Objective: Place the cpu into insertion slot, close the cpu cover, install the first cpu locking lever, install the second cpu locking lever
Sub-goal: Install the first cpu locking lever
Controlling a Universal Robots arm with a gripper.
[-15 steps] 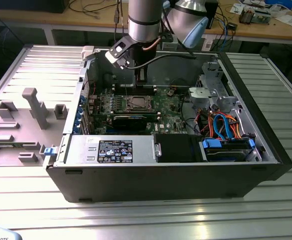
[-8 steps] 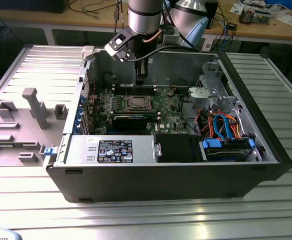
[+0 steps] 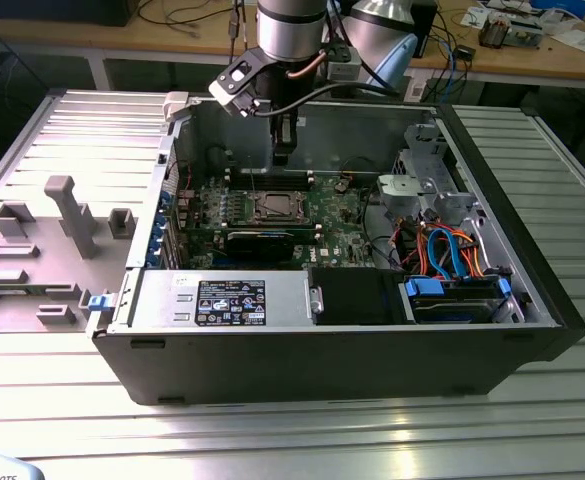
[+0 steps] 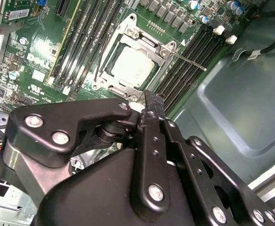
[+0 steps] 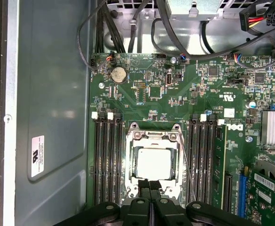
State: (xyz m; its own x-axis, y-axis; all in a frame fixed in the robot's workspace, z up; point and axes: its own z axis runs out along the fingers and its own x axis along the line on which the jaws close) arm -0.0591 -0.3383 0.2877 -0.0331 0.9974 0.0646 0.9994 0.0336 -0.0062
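Cpu (image 5: 153, 163): seated in insertion slot (image 5: 129, 128), framed by cpu cover (image 5: 153, 140) lying flat.
Nearest, gripper (image 5: 150, 184): fingers pressed together, empty, poised over the slot's edge. Beyond, the chip: judged light, stiff, slick-topped, with fragile contacts; take by opposite edges only. Thin locking lever (image 5: 188, 165) stands free beside it.

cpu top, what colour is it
The cpu is dull silver-grey on top; clearest in the first wrist view.
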